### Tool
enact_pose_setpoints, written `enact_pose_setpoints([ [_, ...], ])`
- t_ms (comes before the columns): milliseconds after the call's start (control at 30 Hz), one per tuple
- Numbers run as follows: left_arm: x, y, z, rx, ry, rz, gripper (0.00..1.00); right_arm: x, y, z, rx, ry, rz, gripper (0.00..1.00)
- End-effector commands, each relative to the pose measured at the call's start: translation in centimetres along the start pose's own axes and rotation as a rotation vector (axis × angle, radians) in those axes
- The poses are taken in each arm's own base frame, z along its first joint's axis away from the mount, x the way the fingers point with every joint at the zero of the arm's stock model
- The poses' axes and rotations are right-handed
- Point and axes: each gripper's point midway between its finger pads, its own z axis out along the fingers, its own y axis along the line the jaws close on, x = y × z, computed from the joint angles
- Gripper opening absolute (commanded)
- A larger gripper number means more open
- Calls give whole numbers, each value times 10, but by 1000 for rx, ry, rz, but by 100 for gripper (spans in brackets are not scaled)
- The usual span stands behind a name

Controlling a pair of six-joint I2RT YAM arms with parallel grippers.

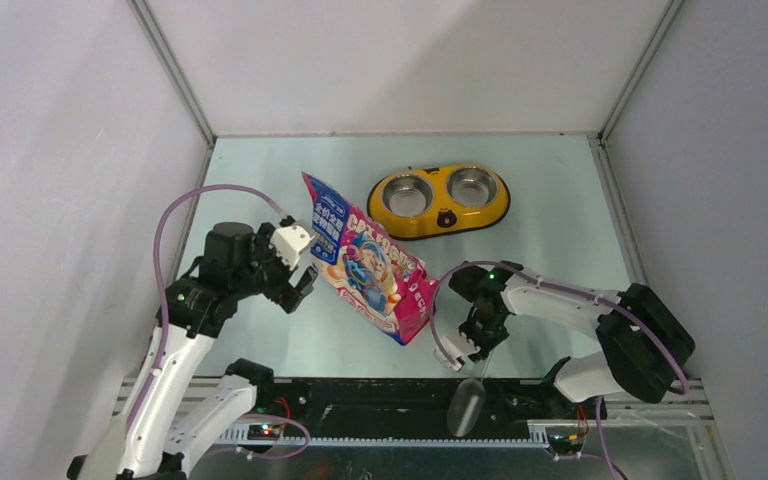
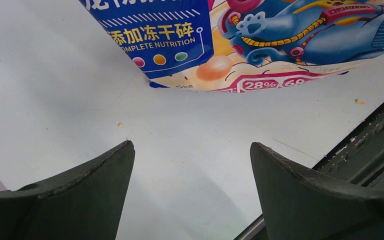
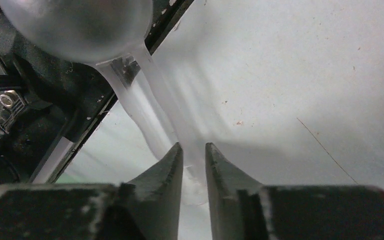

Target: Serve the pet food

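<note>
The pink-and-blue cat food bag (image 1: 370, 265) lies tilted mid-table, and its printed lower edge (image 2: 230, 40) fills the top of the left wrist view. The pet food itself is hidden inside the bag. My left gripper (image 1: 305, 285) hovers just left of the bag, open with nothing between its fingers (image 2: 192, 145). The clear plastic scoop (image 1: 466, 403) lies at the near table edge, its bowl (image 3: 80, 25) over the black rail. My right gripper (image 1: 482, 348) is closing on the scoop's handle (image 3: 150, 100), which runs between the narrow jaws (image 3: 194, 145).
The yellow double bowl (image 1: 440, 190) with two steel cups stands at the back, right of the bag's top. A black rail (image 1: 380, 400) with cables runs along the near edge. White walls enclose the table. Tiny crumbs (image 2: 120, 124) dot the surface.
</note>
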Motion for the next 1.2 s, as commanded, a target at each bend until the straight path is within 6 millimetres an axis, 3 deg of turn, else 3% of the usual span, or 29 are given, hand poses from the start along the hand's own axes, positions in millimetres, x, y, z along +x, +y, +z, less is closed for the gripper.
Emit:
enact_pose_setpoints([
  [0, -20, 12, -9, -62, -69, -1, 92, 1, -7, 0, 22, 6, -28, 22],
  [233, -19, 22, -7, -111, -61, 2, 92, 7, 2, -12, 38, 20, 33, 0],
  [333, -20, 24, -6, -118, -64, -3, 92, 16, 2, -25, 100, 8, 118, 0],
  [433, -21, 26, -6, -127, -68, -7, 92, 42, 4, -42, 183, 1, 264, 0],
  [600, -21, 30, -4, -141, -67, -20, 92, 90, 25, -69, 312, 3, 506, 0],
  [733, -25, 35, 0, -156, -72, -32, 92, 115, 44, -83, 402, -6, 677, 0],
  [933, -18, 57, 19, -224, -101, -160, 92, 139, 63, -93, 521, -59, 945, 0],
  [1167, -2, 66, 27, -256, -104, -284, 90, 150, 59, -96, 616, -89, 1122, 0],
])
